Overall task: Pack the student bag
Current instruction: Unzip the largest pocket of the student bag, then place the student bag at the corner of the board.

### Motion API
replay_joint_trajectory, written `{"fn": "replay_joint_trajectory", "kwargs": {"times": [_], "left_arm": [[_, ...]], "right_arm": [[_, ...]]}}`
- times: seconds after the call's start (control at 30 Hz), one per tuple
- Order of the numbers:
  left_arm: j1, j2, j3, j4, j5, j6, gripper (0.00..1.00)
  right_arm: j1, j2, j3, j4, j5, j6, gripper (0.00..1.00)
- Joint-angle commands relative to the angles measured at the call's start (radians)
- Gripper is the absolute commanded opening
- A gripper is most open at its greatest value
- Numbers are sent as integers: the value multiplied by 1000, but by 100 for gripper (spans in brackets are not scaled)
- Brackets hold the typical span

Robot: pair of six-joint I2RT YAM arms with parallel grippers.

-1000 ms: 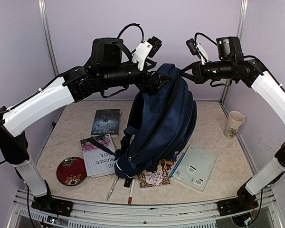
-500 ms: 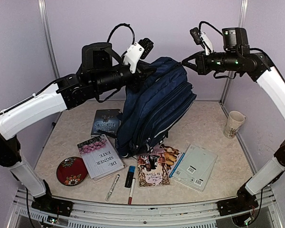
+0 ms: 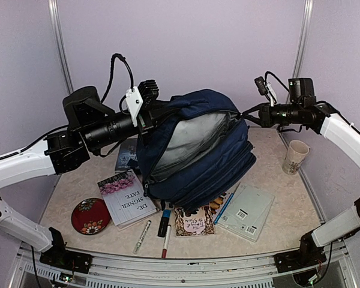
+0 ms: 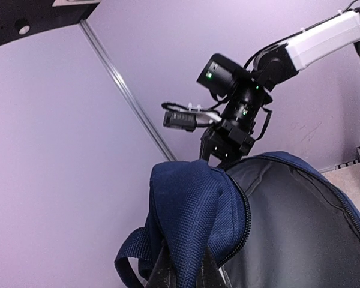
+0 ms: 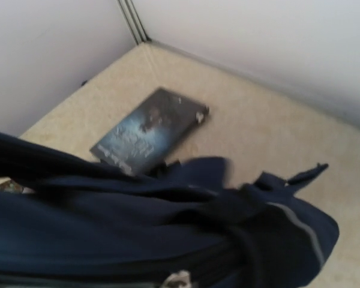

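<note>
The student bag (image 3: 213, 165), a big navy backpack, hangs tilted over the middle of the table with its mouth stretched wide and its grey lining (image 3: 192, 139) showing. My left gripper (image 3: 149, 117) is shut on the bag's left rim; in the left wrist view a fold of navy fabric (image 4: 195, 210) rises from between its fingertips (image 4: 163, 271). At the opposite rim my right gripper (image 3: 248, 115) is shut on the bag's fabric. The lower part of the right wrist view is filled by blurred navy cloth (image 5: 120, 228), and the fingers are hidden there.
A dark book (image 3: 126, 155) lies behind the bag's left side. In front are a flowered book (image 3: 127, 197), a red dish (image 3: 90, 216), pens (image 3: 141, 228), a patterned notebook (image 3: 195, 221) and a pale book (image 3: 247, 210). A mug (image 3: 295, 157) stands at right.
The arms have drawn apart, the right one also lower. The bag went from hanging upright to being held up tilted with its mouth pulled open. The left gripper closed on the rim.
</note>
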Motion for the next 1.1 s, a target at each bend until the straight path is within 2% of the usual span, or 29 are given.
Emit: {"fn": "replay_joint_trajectory", "kwargs": {"times": [0.0, 0.23, 0.4, 0.67, 0.83, 0.93, 1.07], "left_arm": [[8, -116, -71, 241, 128, 52, 0], [35, -151, -95, 290, 123, -2, 0], [52, -165, -109, 304, 108, -40, 0], [87, -140, -99, 349, 33, -108, 0], [122, -56, -34, 345, -73, -122, 0], [176, 5, 39, 327, -165, -139, 0], [258, 62, 148, 323, -297, -154, 0]], "right_arm": [[-74, 9, -81, 125, 25, 25, 0], [-125, 105, -167, 192, 42, 54, 0], [-124, 155, -163, 191, 40, 43, 0], [-124, 142, -145, 172, 32, 24, 0], [-123, 110, -117, 162, -36, 44, 38], [-122, 72, -113, 163, -50, 81, 48], [-115, 26, -106, 99, -59, 82, 53]]}}
